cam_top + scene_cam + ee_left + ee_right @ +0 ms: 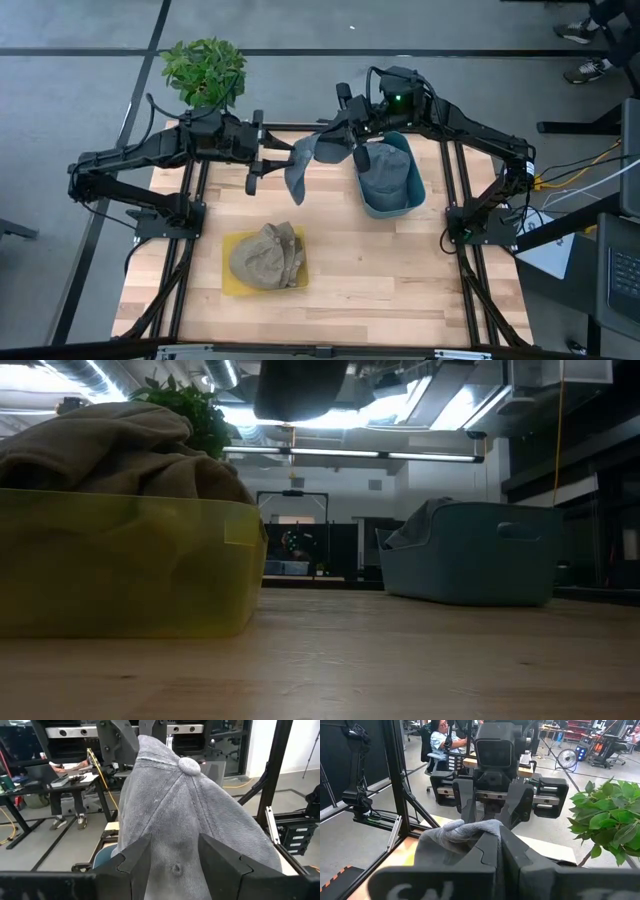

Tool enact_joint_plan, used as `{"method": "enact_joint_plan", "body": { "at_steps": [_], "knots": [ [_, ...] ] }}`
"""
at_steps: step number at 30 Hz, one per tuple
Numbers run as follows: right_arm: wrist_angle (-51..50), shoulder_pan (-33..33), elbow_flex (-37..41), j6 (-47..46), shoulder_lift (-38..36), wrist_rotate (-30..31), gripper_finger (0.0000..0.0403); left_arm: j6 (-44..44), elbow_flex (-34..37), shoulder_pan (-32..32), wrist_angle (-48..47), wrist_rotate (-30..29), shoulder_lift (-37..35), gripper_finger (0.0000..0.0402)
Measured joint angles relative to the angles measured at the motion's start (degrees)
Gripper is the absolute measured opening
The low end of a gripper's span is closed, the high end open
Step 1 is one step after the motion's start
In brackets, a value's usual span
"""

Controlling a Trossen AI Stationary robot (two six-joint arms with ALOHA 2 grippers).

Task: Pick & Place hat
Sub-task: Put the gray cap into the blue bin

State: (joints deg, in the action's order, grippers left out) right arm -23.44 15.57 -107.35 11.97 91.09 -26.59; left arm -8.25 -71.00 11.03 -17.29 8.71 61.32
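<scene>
A grey-blue hat (pixel 300 170) hangs in the air between my two grippers, above the far part of the table. My left gripper (pixel 280 158) comes at it from the table's left, with its fingers (pixel 135 862) on either side of the crown (pixel 175 820). My right gripper (pixel 340 135) reaches it from the right and is shut on a bunched part of the hat (pixel 465 830). A blue bin (pixel 405 205) stands just right of the hat with another grey hat (pixel 385 170) inside. A yellow bin (pixel 235 290) nearer the front holds tan hats (pixel 265 255). My left gripper is part open around the hat's crown below its top button (pixel 190 765), the cloth (pixel 175 870) filling the gap between the two fingers. The fingers come level from the table's left. The hat is lifted clear, and its lower part (pixel 295 195) hangs loose. My right gripper pinches a bunched fold of the hat (pixel 485 827) between its two fingers, coming level from the table's right, opposite the left gripper (pixel 492 810). How many layers it has, I cannot tell. The hat is clear of the table.
A potted plant (pixel 205 70) stands beyond the table's far left corner. In the low view the yellow bin (pixel 120 570) fills the near left and the blue bin (pixel 480 560) sits farther right. Bare wood lies at the table's near right (pixel 400 280).
</scene>
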Motion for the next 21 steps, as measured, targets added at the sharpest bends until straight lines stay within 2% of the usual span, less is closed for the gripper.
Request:
{"method": "enact_joint_plan", "body": {
  "at_steps": [4, 10, 15, 21],
  "knots": [
    [-0.14, 0.00, 0.00, 0.02, 0.00, 0.00, 0.0003, -0.07, -0.01, 0.02, -0.45, -0.04, -0.09, 0.0157],
    [-1.26, -0.02, 0.00, 0.01, 0.00, -0.35, 0.0003, -4.62, 0.04, 0.02, -1.69, -0.21, -0.68, 0.0157],
    [-1.27, -0.02, 0.00, 0.00, 0.02, -5.52, 0.0003, -10.07, 0.04, 0.04, -2.20, -1.28, -2.53, 0.0157],
    [-0.77, -0.02, 0.00, -1.07, 0.02, -7.58, 0.0003, -9.31, 0.04, 0.02, -2.29, 1.39, -2.16, 0.0157]
  ]
}}
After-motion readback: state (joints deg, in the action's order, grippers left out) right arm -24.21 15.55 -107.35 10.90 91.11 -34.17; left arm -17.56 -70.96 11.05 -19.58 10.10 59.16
